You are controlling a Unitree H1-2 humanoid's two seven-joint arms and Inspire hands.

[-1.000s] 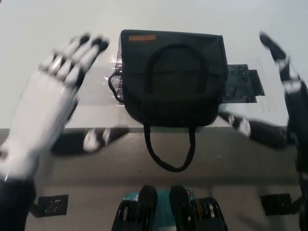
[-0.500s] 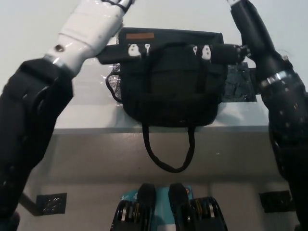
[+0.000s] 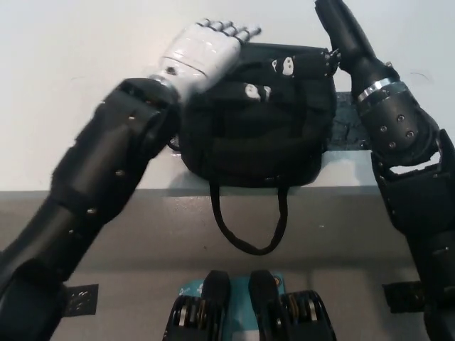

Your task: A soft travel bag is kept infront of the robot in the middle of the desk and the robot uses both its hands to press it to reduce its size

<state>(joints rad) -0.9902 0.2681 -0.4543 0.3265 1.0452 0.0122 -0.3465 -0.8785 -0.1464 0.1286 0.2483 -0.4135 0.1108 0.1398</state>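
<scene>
The left hand (image 3: pixel 202 53) is glossy white with ridged knuckles on a black forearm dotted with small screws. The right hand (image 3: pixel 340 32) is black; a silver ring bands its wrist.

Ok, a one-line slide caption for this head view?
White left hand and black right hand move over a soft black fabric travel bag at the white desk edge.

travel bag (image 3: pixel 256 142): soft matt black cloth | left hand (image 3: pixel 202 53): glossy white plastic | desk (image 3: pixel 71 85): smooth
</scene>
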